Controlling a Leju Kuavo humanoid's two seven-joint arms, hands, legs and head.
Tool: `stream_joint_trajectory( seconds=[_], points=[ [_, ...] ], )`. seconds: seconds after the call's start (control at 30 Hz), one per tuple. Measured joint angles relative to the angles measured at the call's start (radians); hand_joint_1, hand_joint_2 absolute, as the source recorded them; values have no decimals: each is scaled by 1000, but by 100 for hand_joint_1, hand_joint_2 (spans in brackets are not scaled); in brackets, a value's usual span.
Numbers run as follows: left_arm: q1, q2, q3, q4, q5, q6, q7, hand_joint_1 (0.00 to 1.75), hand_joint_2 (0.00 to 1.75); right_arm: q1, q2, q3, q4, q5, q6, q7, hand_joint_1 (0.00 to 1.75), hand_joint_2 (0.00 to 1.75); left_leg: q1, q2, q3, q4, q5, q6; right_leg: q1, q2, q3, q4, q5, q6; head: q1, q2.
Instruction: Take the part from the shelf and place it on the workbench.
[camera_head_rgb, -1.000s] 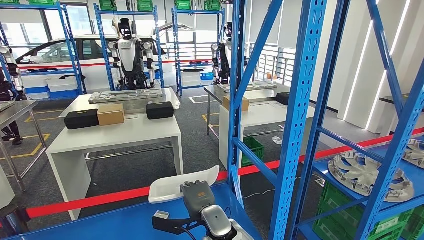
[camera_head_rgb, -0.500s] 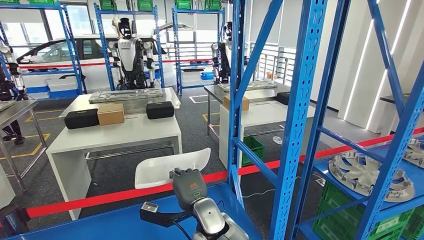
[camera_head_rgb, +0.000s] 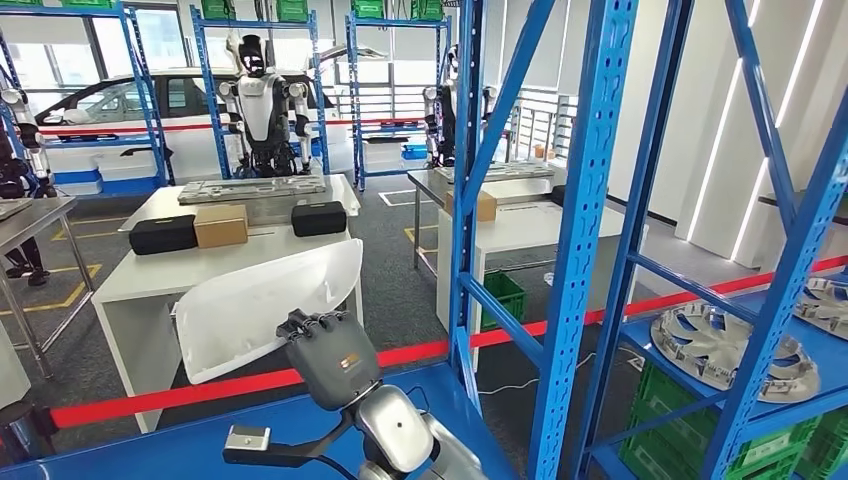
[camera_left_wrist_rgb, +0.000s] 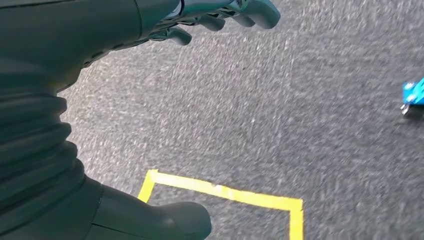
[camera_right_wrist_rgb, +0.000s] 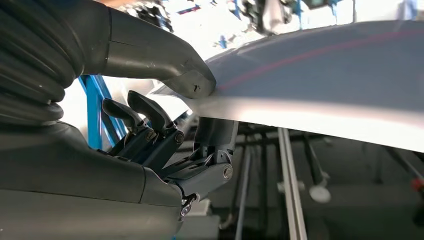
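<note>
- Blue steel shelf (camera_head_rgb: 585, 200): its perforated uprights and diagonal braces stand just right of the right hand (camera_head_rgb: 328, 357); open air lies to that hand's left and ahead.
- Red barrier tape (camera_head_rgb: 150, 402) crosses behind the shelf board; beyond it, grey carpet floor (camera_head_rgb: 400, 290) separates the shelf from the white counter (camera_head_rgb: 225, 265).
- Part (camera_head_rgb: 262, 305): a white, smooth, gently curved panel with rounded corners, held above the blue shelf board, tilted, its broad face toward the camera.
- Right hand grasps the part's lower edge; in the right wrist view the thumb (camera_right_wrist_rgb: 165, 60) presses one face and the dark fingers (camera_right_wrist_rgb: 150, 117) appear to bear on the other.
- Left hand (camera_left_wrist_rgb: 100, 65) hangs over the carpet and a yellow floor marking (camera_left_wrist_rgb: 225, 192), fingers spread, holding nothing.
</note>
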Motion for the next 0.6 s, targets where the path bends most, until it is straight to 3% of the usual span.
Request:
stream_joint_trajectory(
  seconds=[0.07, 0.17, 0.2, 0.27, 0.3, 0.37, 0.4, 0.43, 0.5, 0.53, 0.6],
  points=[
    [4, -1, 0, -1, -6, 0, 2, 0, 175, 5, 4, 20, -29, 0, -4, -3, 169, 175, 2, 0, -8, 13, 0, -22, 2, -5, 5, -20, 12, -13, -3, 0],
    [11, -4, 0, 1, -16, 1, 7, 0, 175, 12, 9, 50, -64, 1, -9, -1, 169, 175, 7, 3, -5, -1, 7, -44, 7, -4, -11, -11, 33, -51, -8, 0],
    [14, -4, 0, 1, -19, 2, 9, 0, 175, 15, 10, 58, -77, 0, -11, 0, 169, 175, 8, 4, -16, 20, -15, -46, 7, -4, -17, -14, 44, -61, -10, 0],
    [18, -3, 0, 2, -26, 2, 12, 0, 175, 27, 13, 73, -103, -4, -13, 3, 169, 175, 3, 3, -59, 133, -107, -41, 9, -5, -29, -18, 64, -73, -13, 0],
    [19, -2, 0, 2, -28, 2, 13, 0, 175, 35, 12, 79, -115, -6, -13, 4, 169, 175, -2, 2, -83, 212, -160, -38, 12, -5, -37, -19, 71, -76, -15, 0],
    [20, -1, 0, 2, -30, 2, 16, 0, 175, 54, 10, 91, -133, -10, -13, 9, 169, 175, -11, 1, -96, 318, -220, -30, 19, -6, -53, -19, 83, -78, -15, 0],
    [21, 0, 0, 2, -30, 3, 17, 0, 175, 63, 9, 96, -141, -12, -13, 12, 169, 175, -15, 1, -74, 318, -227, -24, 23, -6, -60, -19, 88, -78, -15, 0],
    [21, 0, 0, 2, -29, 4, 19, 0, 175, 70, 8, 101, -149, -14, -14, 15, 169, 175, -20, 1, -31, 278, -222, -16, 25, -6, -66, -19, 93, -77, -15, 0],
    [20, 1, 0, 2, -26, 8, 18, 0, 175, 77, 7, 105, -168, -18, -15, 20, 169, 175, -31, 2, 79, 146, -205, 1, 30, -5, -75, -18, 101, -71, -15, 0],
    [18, 2, 0, 2, -22, 11, 15, 0, 175, 77, 6, 107, -177, -20, -16, 22, 169, 175, -36, 2, 116, 97, -200, 8, 32, -5, -76, -19, 104, -66, -15, 0],
    [16, 3, 0, 2, -13, 18, 8, 0, 175, 78, 4, 110, -193, -23, -18, 27, 169, 175, -43, 1, 135, 68, -195, 17, 34, -6, -75, -23, 111, -55, -13, 0]
  ],
)
